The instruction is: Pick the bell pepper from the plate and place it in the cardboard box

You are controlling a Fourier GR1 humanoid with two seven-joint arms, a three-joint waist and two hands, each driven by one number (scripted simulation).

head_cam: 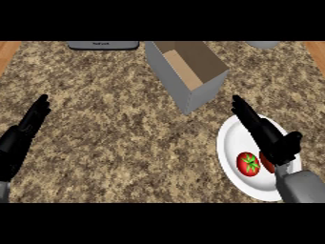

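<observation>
From the head view, the right hand (267, 136) hangs over the white plate (229, 143), its fingers (244, 110) straight and pressed together, reaching past the plate's far rim toward the cardboard box (193, 76). They pinch nothing. The thumb (292, 138) sticks out on the outer side. The red tomato (248, 163), with its green stem on top, lies on the plate just beside the palm, on the inner side, well behind the fingertips and apart from them. A second dark red shape sits partly under the palm; what it is cannot be told.

The box stands open just beyond the right fingertips and a little inward, its near corner close to them but not touching, its brown inside showing.

The left hand (20, 131) shows near the lower left edge, at rest, fingers (39, 106) straight and held together, touching nothing; the box and the plate are well apart from it on its inner side.

The stone-patterned counter (116, 124) lies under both hands. Far beyond the left fingertips a flat grey object (103, 45) lies at the counter's back edge, and far beyond the right fingertips a pale grey rounded thing (263, 44) is cut off by the frame
</observation>
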